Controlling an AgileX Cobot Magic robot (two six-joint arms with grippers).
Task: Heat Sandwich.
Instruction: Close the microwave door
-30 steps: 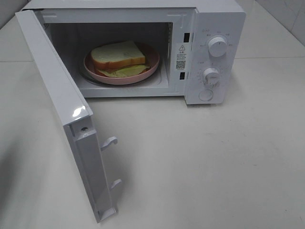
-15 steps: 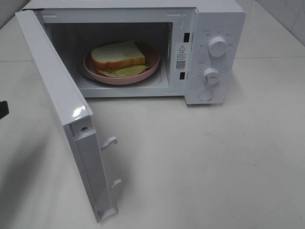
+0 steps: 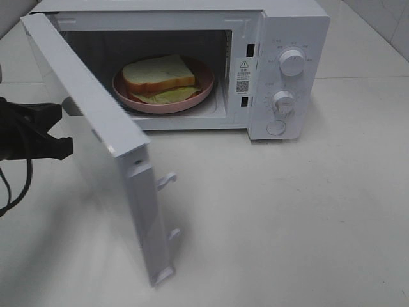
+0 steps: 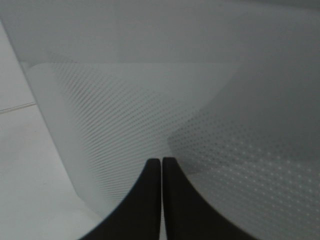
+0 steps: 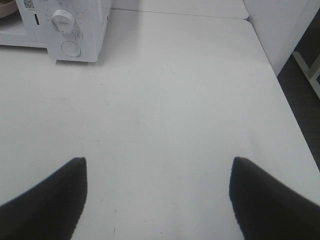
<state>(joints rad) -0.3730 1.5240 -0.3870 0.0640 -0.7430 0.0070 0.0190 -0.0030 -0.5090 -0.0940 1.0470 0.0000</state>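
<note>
Sitting inside the open microwave (image 3: 294, 25): the sandwich (image 3: 160, 75), lying on the pink plate (image 3: 206, 84), so loading is looking done. The door (image 3: 96, 137) is standing roughly half open, hinged on the left of the high view.

The left tool (image 4: 161, 161) is showing its fingers pressed together and gripping nothing. The tips are sitting right at the door's dotted window panel from outside, and I can't confirm contact. I'm reading that as a push to close.

The right tool (image 5: 157, 161) is hanging wide open and empty over bare tabletop (image 5: 165, 90), well apart from the oven.

What's remaining, as I'm judging it:
- swinging the door fully shut so the latch hooks (image 3: 167, 181) are engaging
- turning a dial (image 3: 283, 101) on the control panel to start heating

Dial labels are coming out too small to read, so I'm not calling which one sets time.
</note>
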